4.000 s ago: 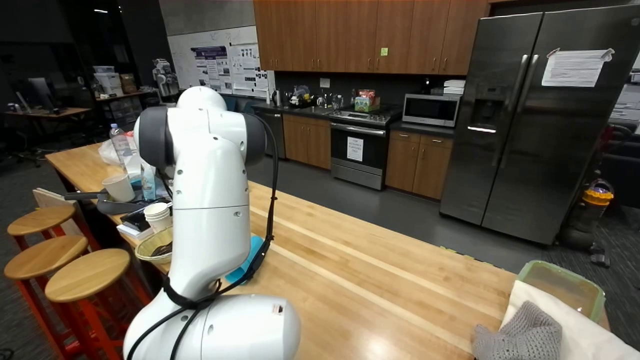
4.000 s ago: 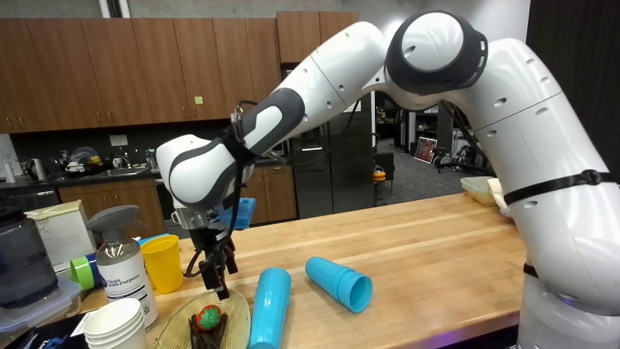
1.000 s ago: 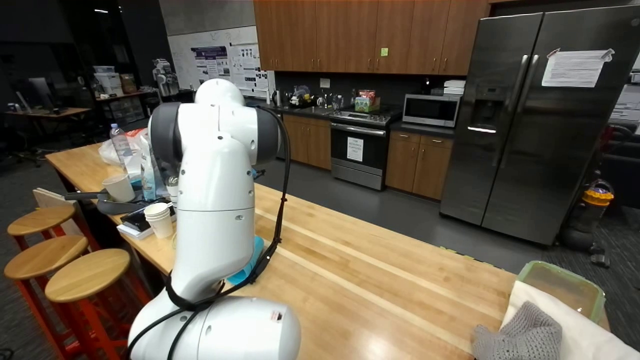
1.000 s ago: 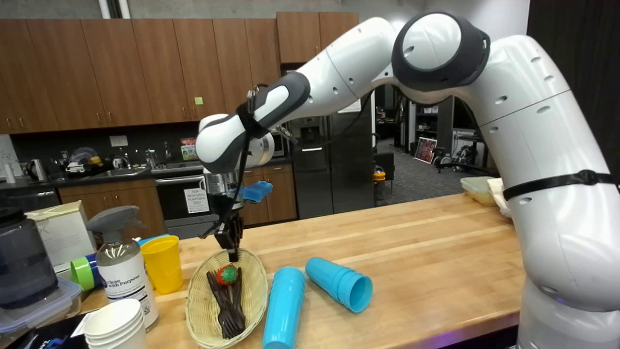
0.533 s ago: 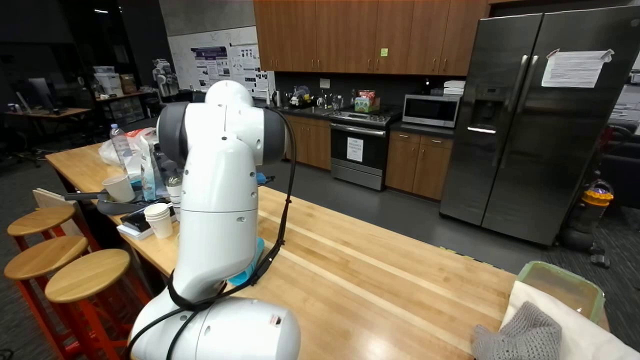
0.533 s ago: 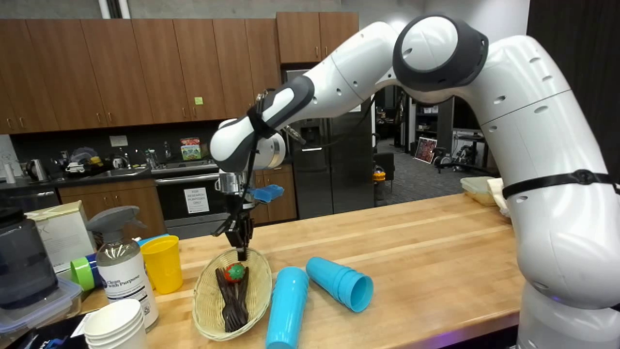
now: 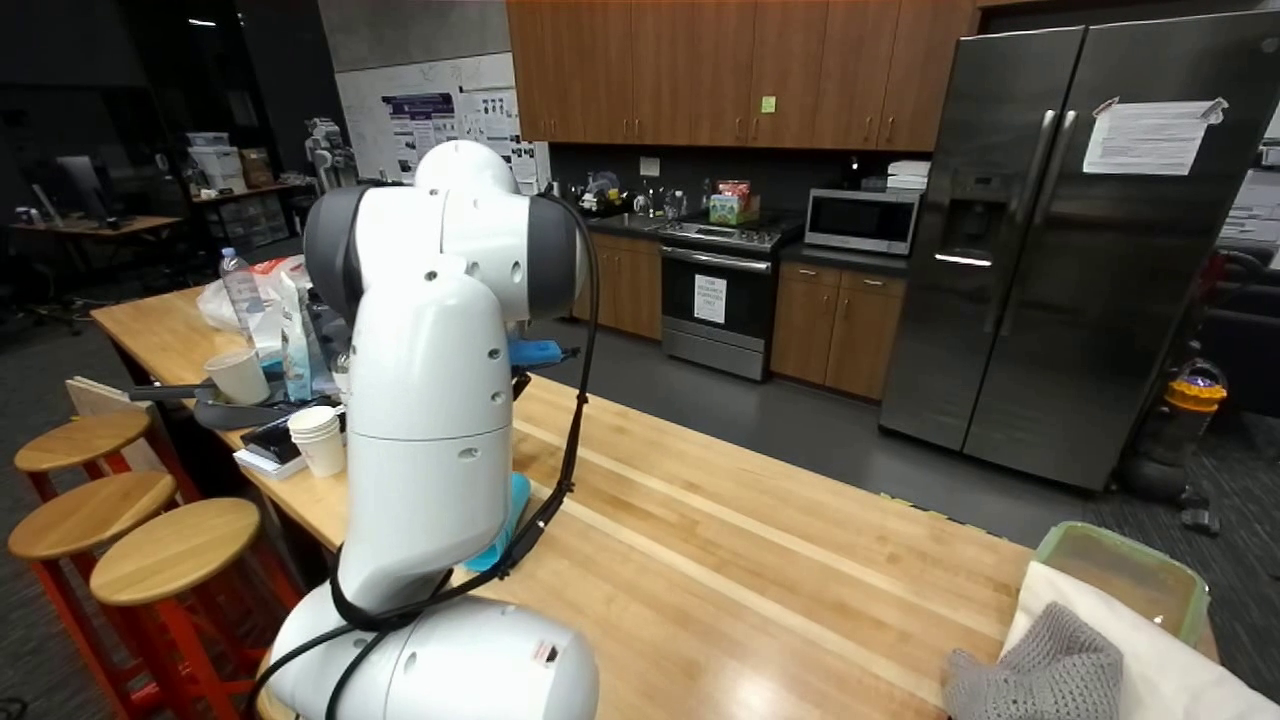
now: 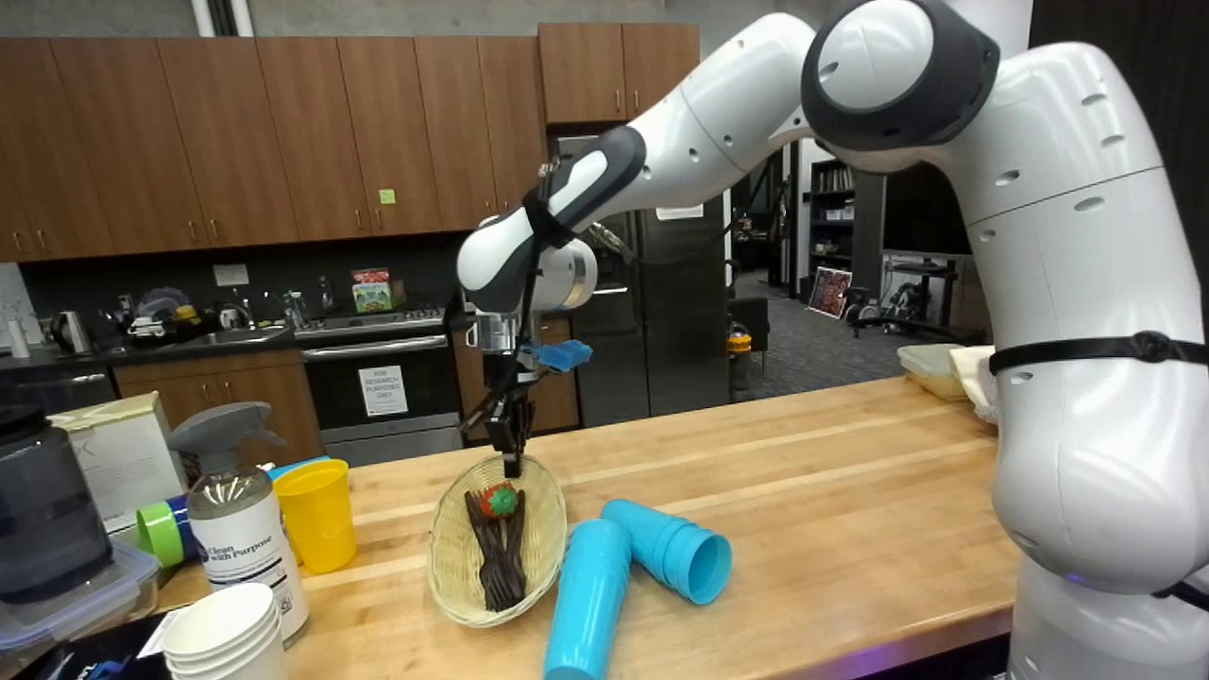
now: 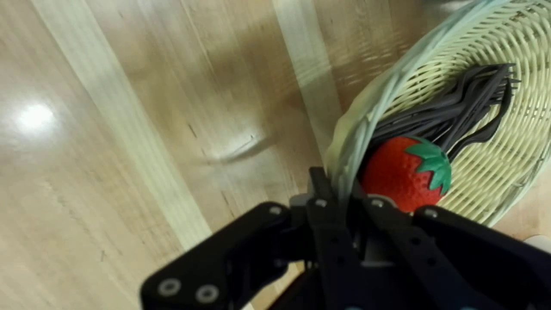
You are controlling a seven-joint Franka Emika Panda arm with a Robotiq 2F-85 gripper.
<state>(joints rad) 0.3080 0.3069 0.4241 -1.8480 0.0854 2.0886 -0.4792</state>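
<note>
Grips the rim of an oval wicker basket [image 9: 486, 174] with the gripper [image 9: 338, 189]: narrow, clamped on the weave, with a finger inside the rim and a finger outside. Points downward in an exterior view, with most of the basket below the fingertips. Cannot judge contact between the basket's base and the wooden tabletop [image 8: 803, 491]. Note inside the basket, just beside the inner finger, a red strawberry [image 9: 400, 178] with green leaves. Note under or against the strawberry, cannot tell which, dark brown forks [image 9: 430, 116] with tines away from the gripper. Find just beside the basket, off to the side of the gripper, a stack of blue cups [image 8: 587, 600] lying down; next to it, a second blue stack [image 8: 661, 548], also on its side. Record on the opposite side of the gripper: an upright yellow cup [image 8: 316, 519], a grey-topped spray bottle [image 8: 246, 557] just beside it, and nested white paper cups [image 8: 227, 633] farther away. Lose sight of the fingers in an exterior view, behind the white arm [image 7: 430, 420].
</note>
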